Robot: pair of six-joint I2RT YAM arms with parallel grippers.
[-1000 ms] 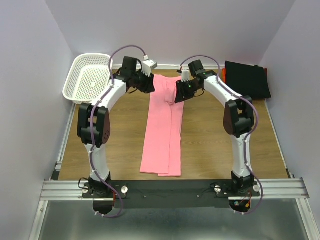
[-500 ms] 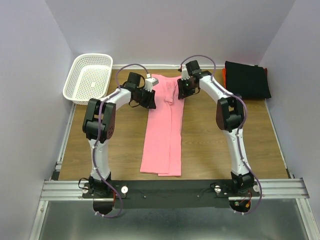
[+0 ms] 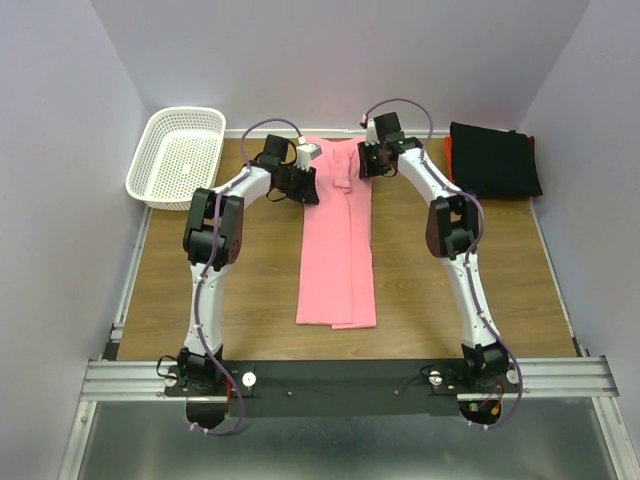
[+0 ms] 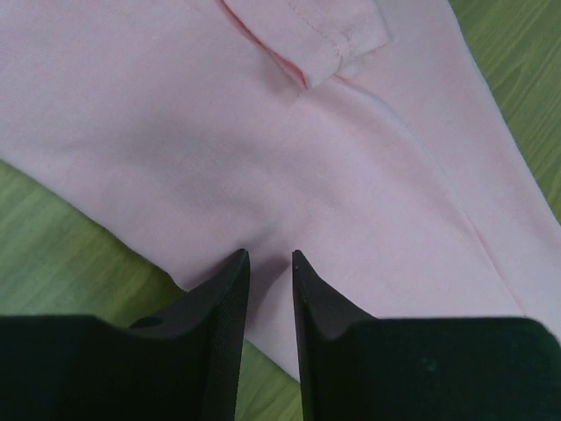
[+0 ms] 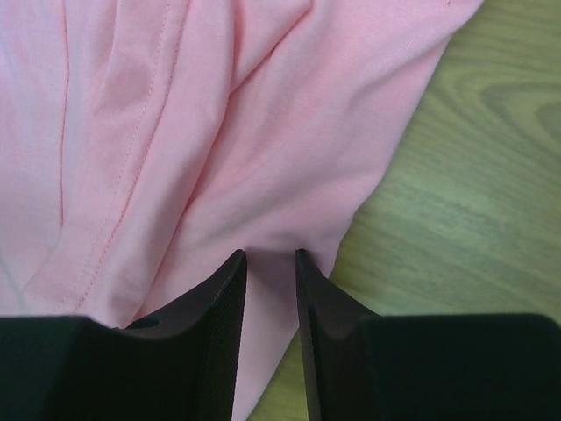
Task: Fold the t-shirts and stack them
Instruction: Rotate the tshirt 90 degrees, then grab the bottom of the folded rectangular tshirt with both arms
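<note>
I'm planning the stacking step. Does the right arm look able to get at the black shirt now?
Probably not yet: the right gripper is on the pink shirt. Otherwise nothing lies between it and the black shirt.

Your wooden worktop (image 3: pixel 181 259): pink t-shirt (image 3: pixel 335 260) down the middle (folded narrow), white basket (image 3: pixel 178 155) far-left corner, black t-shirt (image 3: pixel 495 160) over orange-red t-shirt (image 3: pixel 447 150) far-right.

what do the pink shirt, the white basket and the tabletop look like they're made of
The pink t-shirt looks like soft matte knit cloth, probably cotton jersey: it creases and shows stitched hems. The basket looks like white moulded plastic, given its stiff lattice of small holes. The table shows a smooth brown wood grain; whether it is solid wood or laminate cannot be told.
</note>
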